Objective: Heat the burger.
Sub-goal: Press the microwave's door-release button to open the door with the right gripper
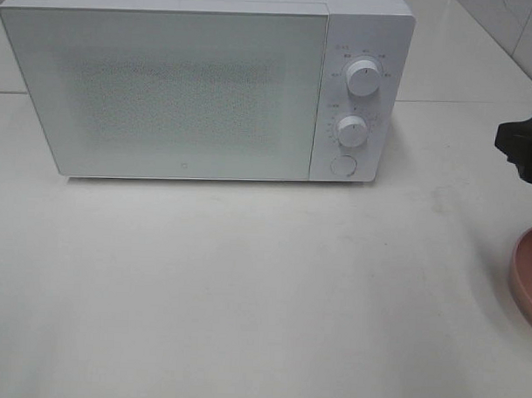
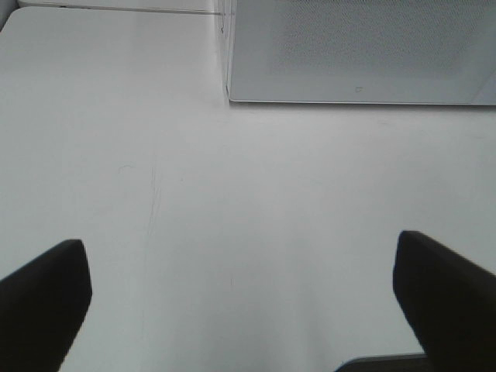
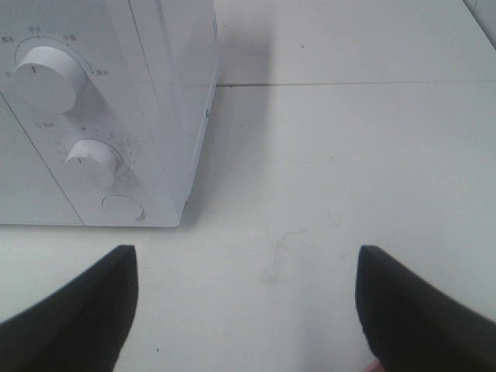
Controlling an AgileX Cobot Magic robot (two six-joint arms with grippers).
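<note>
The burger is out of view in every frame. The white microwave (image 1: 191,87) stands at the back of the table with its door shut, and it also shows in both wrist views. My left gripper (image 2: 240,260) is open over bare table in front of the microwave's door corner (image 2: 230,97), holding nothing. My right gripper (image 3: 246,263) is open as well, empty, over the table just right of the microwave's control panel (image 3: 85,147). In the exterior high view only a black part of the right arm (image 1: 523,147) shows, at the right edge.
A round pink plate (image 1: 527,276) pokes in at the right edge of the table; its contents are cut off. The microwave panel carries two white knobs (image 1: 364,78) (image 1: 351,130) and a round button (image 1: 342,164). White table (image 1: 245,294) spreads in front.
</note>
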